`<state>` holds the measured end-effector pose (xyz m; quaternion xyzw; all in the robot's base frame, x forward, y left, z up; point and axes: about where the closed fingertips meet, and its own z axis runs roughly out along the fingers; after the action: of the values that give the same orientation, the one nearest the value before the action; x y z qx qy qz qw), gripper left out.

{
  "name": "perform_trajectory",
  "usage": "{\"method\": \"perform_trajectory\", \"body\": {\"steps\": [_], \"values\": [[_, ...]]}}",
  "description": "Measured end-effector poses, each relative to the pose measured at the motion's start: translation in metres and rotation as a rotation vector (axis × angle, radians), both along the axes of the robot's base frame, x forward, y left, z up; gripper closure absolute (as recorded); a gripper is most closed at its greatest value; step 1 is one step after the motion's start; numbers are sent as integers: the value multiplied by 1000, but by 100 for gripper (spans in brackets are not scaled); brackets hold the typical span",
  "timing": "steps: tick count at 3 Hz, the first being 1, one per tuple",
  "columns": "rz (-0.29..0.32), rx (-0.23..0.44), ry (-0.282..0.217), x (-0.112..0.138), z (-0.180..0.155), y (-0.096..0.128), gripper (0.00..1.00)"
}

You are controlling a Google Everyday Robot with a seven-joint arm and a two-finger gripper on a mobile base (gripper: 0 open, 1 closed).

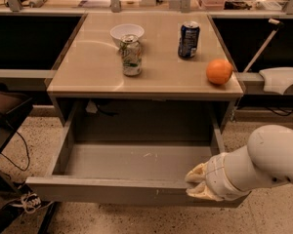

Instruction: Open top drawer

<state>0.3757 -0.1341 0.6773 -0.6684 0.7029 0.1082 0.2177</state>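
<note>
The top drawer (112, 191) is a shallow grey box pulled far out from under the beige tabletop (93, 72). Its inside is bare with small white scuffs on the floor right of centre. My gripper (199, 183) is at the right end of the drawer's front edge, its cream fingertips over the rim. The white arm runs off to the right.
On the tabletop stand a white bowl (127, 32), a green-and-silver can (131, 55), a dark blue can (188, 40) and an orange (219, 71) near the right edge. A dark stand with cables (10, 145) is on the floor at the left.
</note>
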Motion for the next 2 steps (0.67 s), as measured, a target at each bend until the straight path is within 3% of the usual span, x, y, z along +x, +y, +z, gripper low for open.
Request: {"method": "perform_trajectory", "body": {"steps": [2], "values": [[-8,-3,16,-11,-1,-8,100]]}}
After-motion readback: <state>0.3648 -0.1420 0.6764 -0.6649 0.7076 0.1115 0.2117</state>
